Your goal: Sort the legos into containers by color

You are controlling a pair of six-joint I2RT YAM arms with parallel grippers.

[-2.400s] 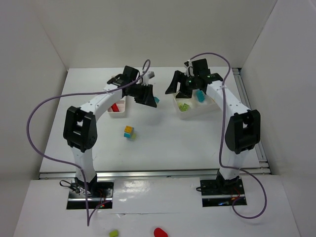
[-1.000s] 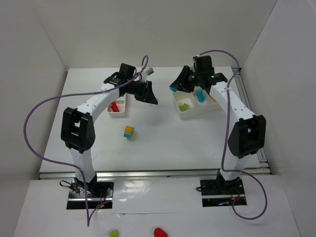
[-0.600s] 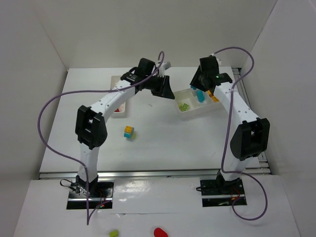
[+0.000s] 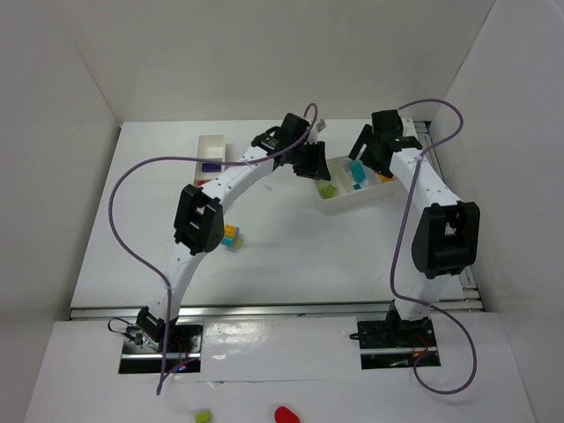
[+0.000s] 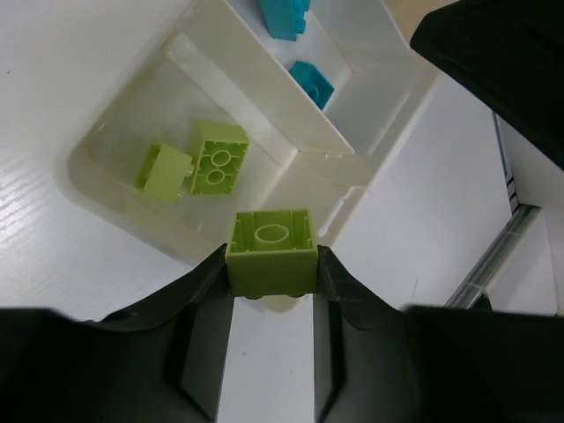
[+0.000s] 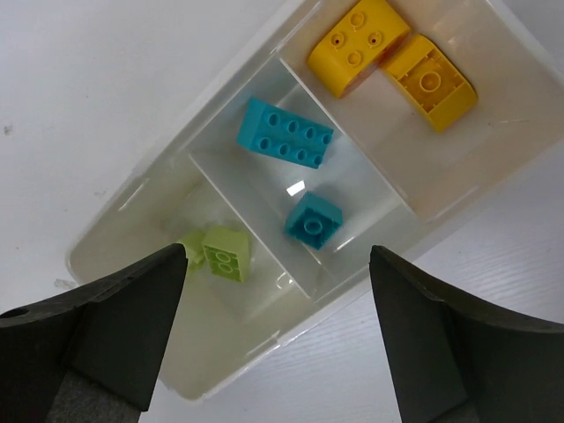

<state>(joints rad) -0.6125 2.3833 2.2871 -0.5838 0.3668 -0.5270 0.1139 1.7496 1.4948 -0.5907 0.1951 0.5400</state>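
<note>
Lime green brick [image 5: 271, 249] pinched between the two fingers of the left gripper [image 5: 271, 269] — a narrow grip, with the hollow underside turned to the wrist camera. Hangs above the left end wall of the right tray [image 5: 123, 198], at the edge of the compartment for lime green. Inside this compartment, two more lime green bricks [image 5: 218, 157] lying close together, one of them with the underside up. In the next compartment, two cyan bricks [image 5: 311, 84], apart from each other.

Right gripper [image 6: 278, 264] wide open and holding nothing, placed over the same tray. Between its fingers, seen from the right wrist, all three compartments: lime green at one end, cyan in the middle, and two yellow bricks [image 6: 357, 40] side by side at the other end.

From the top camera, left arm [image 4: 238, 176] stretched across to the right side, with both grippers over the right tray near the far edge of the worktop [image 4: 308, 256]. Left tray [image 4: 211, 141] on the far left side, partly hidden behind the left arm — a dark blue brick and a red one visible inside. One stacked brick [image 4: 231, 235], yellow and cyan, loose on the worktop, just beside the left arm's elbow in this view and well apart from both trays.
</note>
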